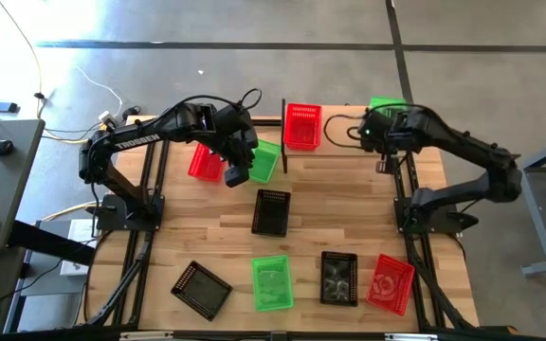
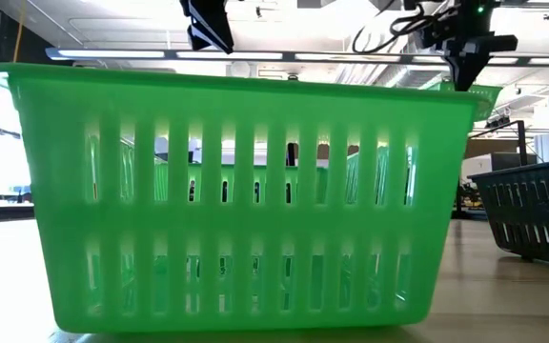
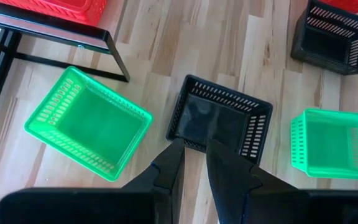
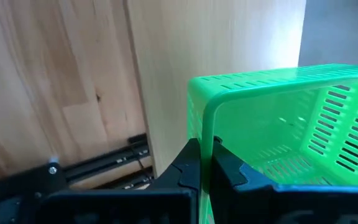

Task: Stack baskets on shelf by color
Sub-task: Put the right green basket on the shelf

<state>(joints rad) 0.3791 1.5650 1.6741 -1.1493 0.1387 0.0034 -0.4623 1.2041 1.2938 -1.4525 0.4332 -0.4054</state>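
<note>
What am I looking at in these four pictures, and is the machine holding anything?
These are two robot arms at a wooden table, each ending in a two-finger gripper. One picture looks straight down from above, one sits at table height behind a green basket, and two come from cameras on the arms' wrists.

The right gripper is shut on the rim of a green basket over the light-wood shelf at the table's far edge, where a red basket already stands. The left gripper hangs above a black basket, its fingers slightly apart, holding nothing.

More red, green and black baskets lie on the table.
</note>
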